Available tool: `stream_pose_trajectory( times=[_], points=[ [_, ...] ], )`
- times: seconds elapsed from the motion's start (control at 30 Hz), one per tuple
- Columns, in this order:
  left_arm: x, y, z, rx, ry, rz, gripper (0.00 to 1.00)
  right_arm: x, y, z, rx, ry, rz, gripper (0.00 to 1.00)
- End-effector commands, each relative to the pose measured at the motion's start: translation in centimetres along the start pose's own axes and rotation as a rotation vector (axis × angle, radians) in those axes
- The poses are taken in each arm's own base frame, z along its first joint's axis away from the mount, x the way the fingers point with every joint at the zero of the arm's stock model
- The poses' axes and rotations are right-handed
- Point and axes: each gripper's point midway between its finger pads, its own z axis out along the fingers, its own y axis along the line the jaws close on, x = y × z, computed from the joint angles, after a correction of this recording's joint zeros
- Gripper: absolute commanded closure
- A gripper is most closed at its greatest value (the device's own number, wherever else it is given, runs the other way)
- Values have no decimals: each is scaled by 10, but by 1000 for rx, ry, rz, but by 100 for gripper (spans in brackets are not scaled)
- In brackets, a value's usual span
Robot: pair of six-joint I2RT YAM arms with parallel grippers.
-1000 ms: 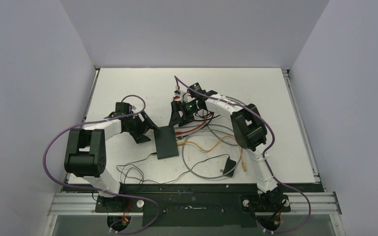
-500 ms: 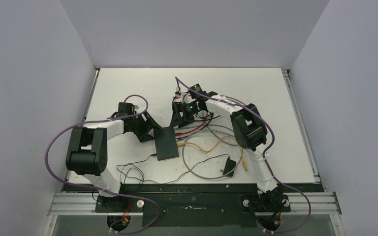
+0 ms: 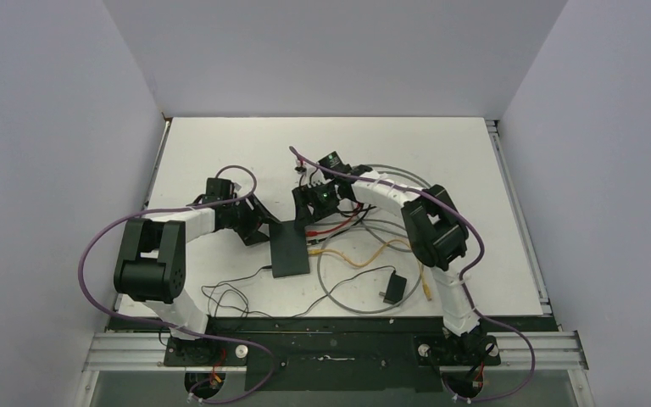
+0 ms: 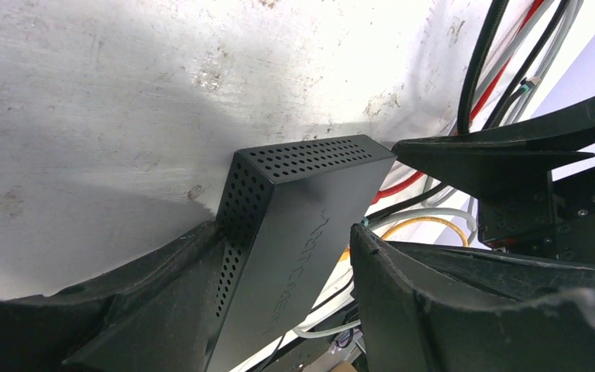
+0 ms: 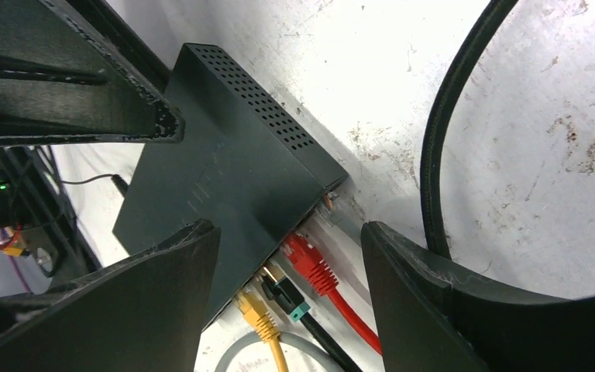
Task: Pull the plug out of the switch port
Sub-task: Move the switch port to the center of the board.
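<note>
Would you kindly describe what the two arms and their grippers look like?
Both the left arm and right arm have white links joined by bulky black joint housings, each trailed by a looping purple cable. A small green light glows on the right arm. The left gripper and right gripper have matte-black, scuffed, tapering fingers.

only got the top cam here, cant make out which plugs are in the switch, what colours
observer: the right wrist view shows four side by side in the switch: a clear plug, a red plug, a black plug and a yellow plug.
operator: anything gripped yet
observer: no. the right tool is open, with the red plug in the gap and untouched.
operator: and the other arm
observer: the left tool straddles the switch's vented end. I can't tell whether it is pressing on it.
</note>
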Motion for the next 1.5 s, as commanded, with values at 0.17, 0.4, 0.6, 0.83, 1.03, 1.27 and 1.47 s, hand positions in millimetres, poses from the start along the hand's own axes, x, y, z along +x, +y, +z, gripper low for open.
stream_pose_trajectory(
  times=[0.17, 0.4, 0.6, 0.83, 1.03, 1.27, 1.47],
  points=[
    [5, -26, -4, 86, 6, 34, 45, -16, 51, 0, -265, -38, 106, 39],
    [9, -47, -10, 139, 12, 59, 47, -28, 50, -3, -340, -97, 187, 52],
    [12, -61, -12, 186, 22, 71, 47, -25, 45, -3, -346, -106, 202, 63],
    [10, -61, -10, 167, 18, 87, 47, -30, 25, -20, -167, -127, 104, 56],
    [3, -38, -11, 18, -17, 115, 44, -39, 12, -50, -25, -186, 39, 34],
    [13, -11, -1, -57, 29, 115, 44, -21, 5, -43, -25, -133, 57, 31],
    [27, 1, 13, -52, 70, 87, 45, 1, -3, -21, -62, -39, 83, 30]
  ],
)
